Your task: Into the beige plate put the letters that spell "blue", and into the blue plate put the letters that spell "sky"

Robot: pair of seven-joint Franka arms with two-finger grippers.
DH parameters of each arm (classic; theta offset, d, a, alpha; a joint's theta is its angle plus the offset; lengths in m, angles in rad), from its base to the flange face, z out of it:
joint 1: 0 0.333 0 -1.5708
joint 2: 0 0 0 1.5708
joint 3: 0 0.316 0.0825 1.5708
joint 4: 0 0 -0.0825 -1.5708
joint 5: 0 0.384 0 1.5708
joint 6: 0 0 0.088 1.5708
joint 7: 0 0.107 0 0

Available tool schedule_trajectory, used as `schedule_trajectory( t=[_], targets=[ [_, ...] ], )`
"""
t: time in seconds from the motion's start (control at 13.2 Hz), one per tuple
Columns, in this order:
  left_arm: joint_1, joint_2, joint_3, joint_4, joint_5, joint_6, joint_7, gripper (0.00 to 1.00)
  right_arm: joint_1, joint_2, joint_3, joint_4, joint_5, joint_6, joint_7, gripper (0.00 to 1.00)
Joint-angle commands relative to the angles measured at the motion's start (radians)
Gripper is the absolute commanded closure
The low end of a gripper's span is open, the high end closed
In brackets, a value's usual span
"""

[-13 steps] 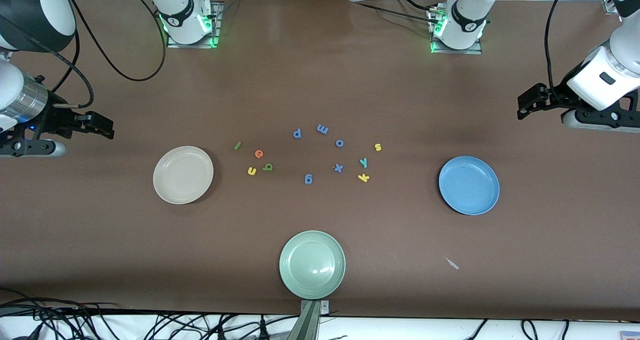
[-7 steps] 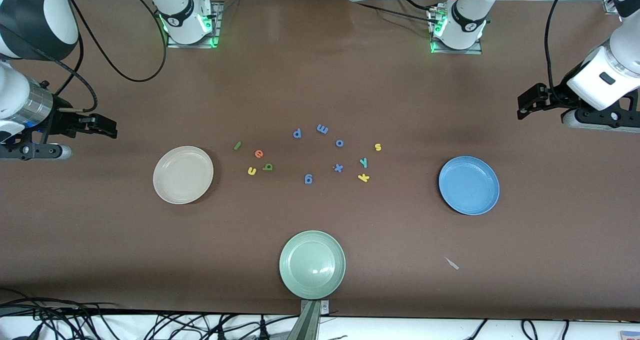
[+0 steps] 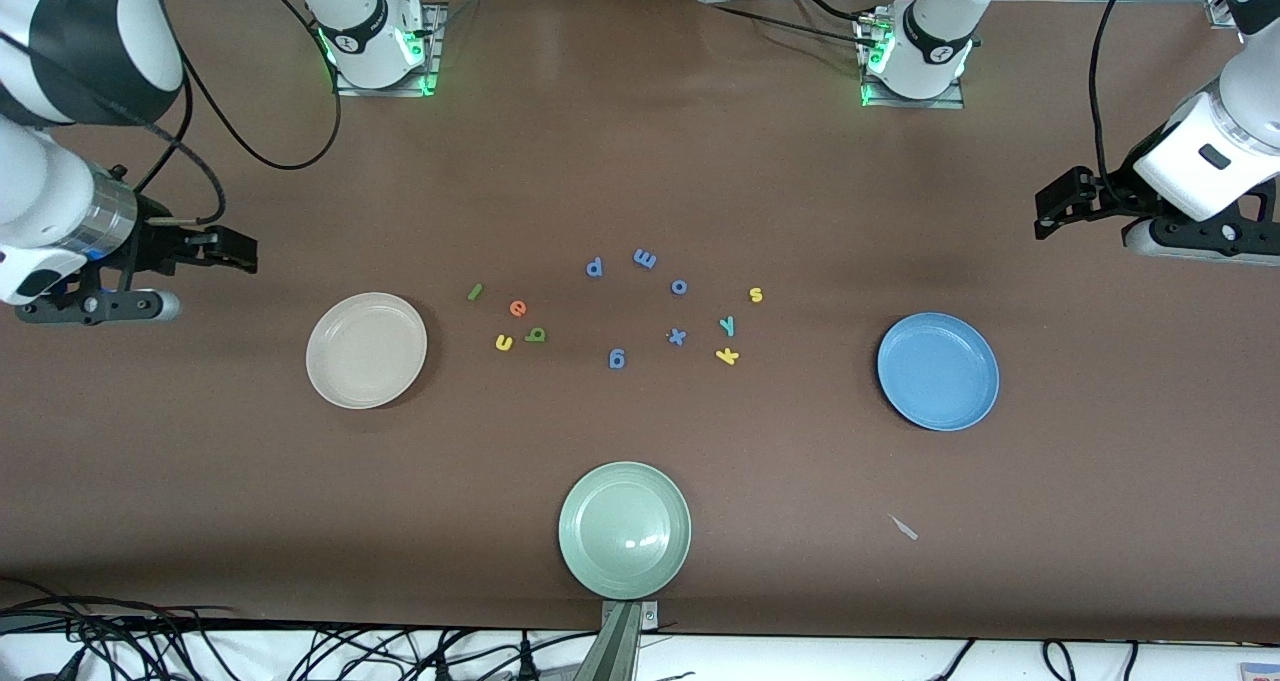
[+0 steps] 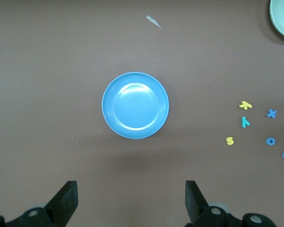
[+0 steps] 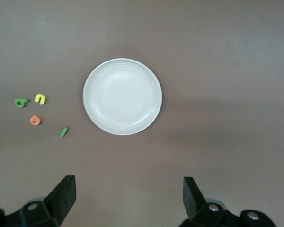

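Letters are all sitting loose mid-table: l (image 3: 475, 292), e (image 3: 517, 308), u (image 3: 503, 342), b (image 3: 537, 335) clustering near the beige plate (image 3: 340, 381); s (image 3: 756, 295), y (image 3: 727, 326), k (image 3: 727, 356) lying toward the blue plate (image 3: 905, 401). Pale green plate (image 3: 580, 551) is sitting at 6 o'clock by the table edge. Right gripper (image 3: 238, 254) and left gripper (image 3: 1045, 216) are hovering at the table's ends, fingers spread wide, gripping nothing.
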Motion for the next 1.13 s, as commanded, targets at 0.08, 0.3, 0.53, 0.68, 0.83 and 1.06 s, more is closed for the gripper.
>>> schedule_trajectory(
  t=[0.08, 0.3, 0.53, 0.68, 0.83, 1.06],
  targets=[
    [-0.004, -0.01, -0.001, 0.008, 0.026, -0.018, 0.014, 0.0, 0.009, 0.003, 0.0, 0.033, -0.002, -0.036, 0.001, 0.0],
    [-0.004, -0.01, -0.001, 0.008, 0.026, -0.018, 0.014, 0.0, 0.007, 0.004, -0.001, 0.033, -0.002, -0.036, 0.0, 0.0],
    [-0.004, -0.01, -0.005, 0.008, 0.026, -0.019, 0.014, 0.0, 0.004, 0.004, -0.004, 0.033, 0.001, -0.036, 0.0, 0.0],
    [-0.004, -0.01, -0.024, 0.008, 0.024, -0.033, 0.014, 0.0, 0.001, 0.004, -0.006, 0.033, 0.0, -0.036, -0.002, 0.0],
    [-0.004, -0.009, -0.04, 0.018, 0.02, -0.047, 0.014, 0.0, 0.006, 0.004, -0.004, 0.033, -0.002, -0.036, 0.0, 0.0],
    [-0.01, 0.059, -0.044, 0.019, 0.011, -0.068, 0.023, 0.0, 0.006, 0.004, -0.004, 0.033, -0.002, -0.036, 0.0, 0.0]
  ],
)
